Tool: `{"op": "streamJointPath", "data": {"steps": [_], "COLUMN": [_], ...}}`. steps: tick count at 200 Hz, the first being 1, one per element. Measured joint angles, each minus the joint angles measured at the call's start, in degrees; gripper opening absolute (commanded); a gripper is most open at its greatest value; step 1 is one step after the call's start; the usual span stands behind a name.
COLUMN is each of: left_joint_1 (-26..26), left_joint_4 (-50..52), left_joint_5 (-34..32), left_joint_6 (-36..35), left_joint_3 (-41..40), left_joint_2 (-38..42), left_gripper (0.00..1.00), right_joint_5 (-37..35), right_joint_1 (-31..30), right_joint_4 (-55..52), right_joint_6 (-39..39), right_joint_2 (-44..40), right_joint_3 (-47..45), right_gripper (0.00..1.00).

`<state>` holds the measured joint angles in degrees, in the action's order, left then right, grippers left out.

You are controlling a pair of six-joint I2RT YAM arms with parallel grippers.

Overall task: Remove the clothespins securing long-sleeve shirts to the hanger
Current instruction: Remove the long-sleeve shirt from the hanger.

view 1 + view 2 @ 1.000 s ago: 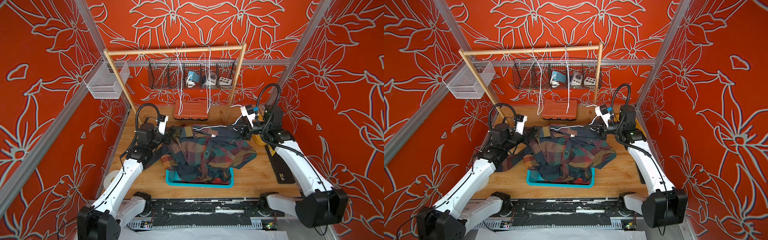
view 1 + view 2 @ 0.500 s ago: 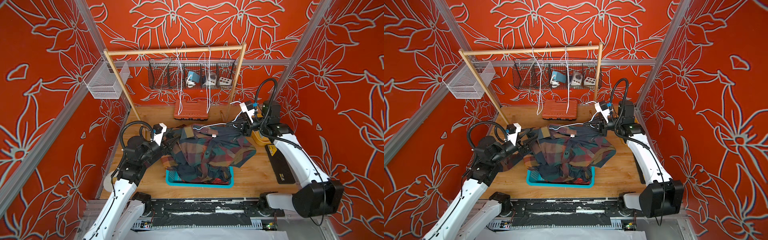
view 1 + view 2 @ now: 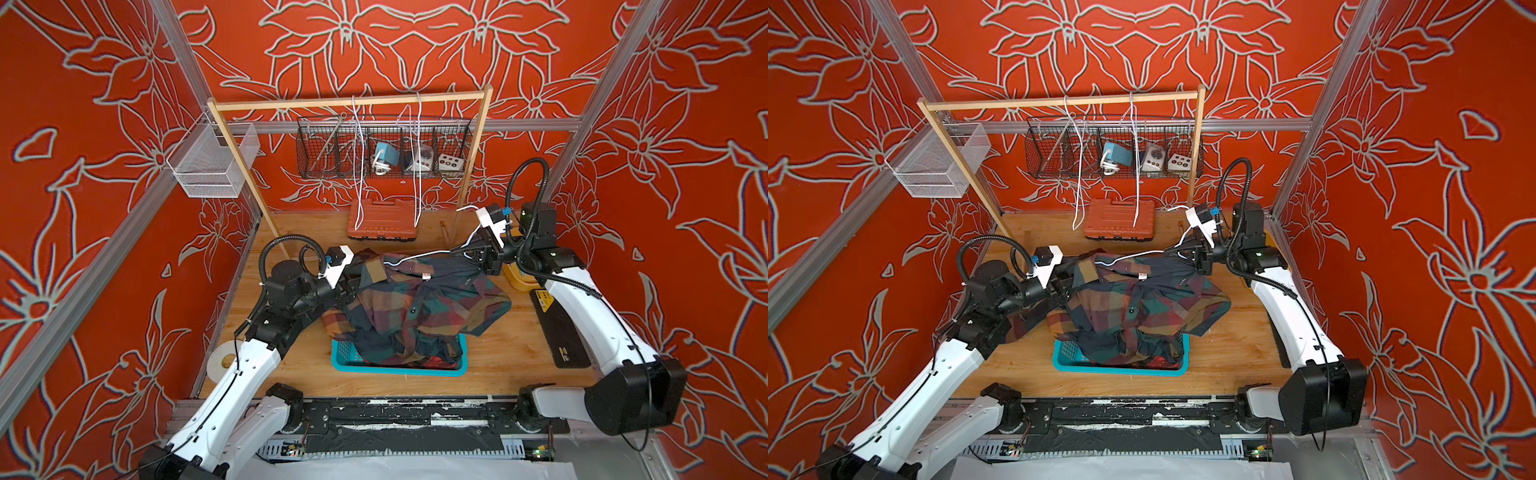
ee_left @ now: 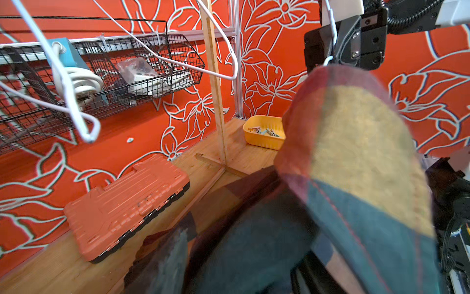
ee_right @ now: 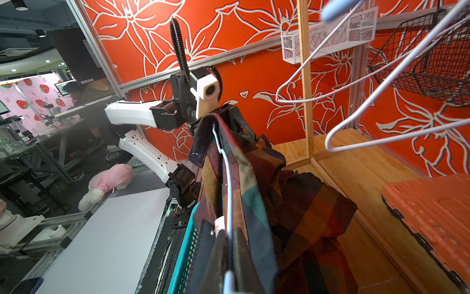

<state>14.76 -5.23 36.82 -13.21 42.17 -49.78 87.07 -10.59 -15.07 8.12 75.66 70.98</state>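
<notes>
Clamps right gripper [image 5: 229,237] on the white hanger [image 5: 229,193] above the teal basket [image 3: 395,369]; cannot tell state of left gripper [image 3: 351,286], against shirt [image 3: 415,299].

I see the top shirt [image 3: 419,299] in navy, green, maroon and mustard blocks, and a red-and-black check shirt [image 3: 430,360]. The basket [image 3: 399,370] is teal, the hanger [image 5: 228,178] white, the case [image 3: 382,220] orange, the tub [image 4: 264,142] yellow, the bench [image 3: 498,353] pale wood, the walls [image 3: 83,124] red with pale flower outlines.
</notes>
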Motion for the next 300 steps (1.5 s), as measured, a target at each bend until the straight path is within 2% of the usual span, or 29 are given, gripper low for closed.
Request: {"op": "streamJointPath", "data": {"steps": [7, 11, 15, 16, 71, 121, 180, 253, 300], "left_joint_1": [0.26, 0.44, 0.59, 0.63, 1.79, 1.70, -1.09, -1.22, -1.22], "left_joint_4": [0.00, 0.11, 0.15, 0.22, 1.44, 1.66, 3.67, 6.01, 7.87], "left_joint_5": [0.17, 0.31, 0.44, 0.42, 1.07, -6.64, -16.11, -19.76, -22.97], "left_joint_6": [-0.37, -0.87, -0.39, -0.81, -3.10, -1.42, 5.68, 8.66, 9.40], "left_joint_3": [0.31, 0.59, 0.83, 0.96, 3.50, 3.48, 3.15, 0.94, -0.42], "left_joint_2": [-0.55, -0.87, -1.16, -1.27, -3.08, -2.62, -5.38, -4.00, -2.64], "left_gripper": [0.41, 0.32, 0.04, 0.00, 0.00, 0.00, 0.00, 0.00, 0.00], "right_joint_5": [0.02, 0.02, 0.02, 0.02, 0.02, 0.00, -0.48, -0.76, -3.89], "right_joint_1": [-0.09, -0.09, -0.09, -0.09, -0.09, 0.22, 0.96, 1.16, 1.36], "right_joint_4": [0.11, 0.13, 0.17, 0.20, 1.11, 1.84, 1.84, 1.79, 1.68], "right_joint_6": [-0.11, -0.13, -0.15, -0.15, -1.05, -1.53, -1.66, -1.68, -2.71], "right_joint_2": [0.00, 0.00, 0.00, 0.00, -0.61, -0.68, -0.68, -0.66, -0.20], "right_joint_3": [0.00, 0.00, 0.00, 0.00, 0.00, 0.00, 0.00, 0.00, 0.52], "right_gripper": [0.00, 0.00, 0.00, 0.00, 0.00, 0.00, 0.00, 0.00, 0.00]}}
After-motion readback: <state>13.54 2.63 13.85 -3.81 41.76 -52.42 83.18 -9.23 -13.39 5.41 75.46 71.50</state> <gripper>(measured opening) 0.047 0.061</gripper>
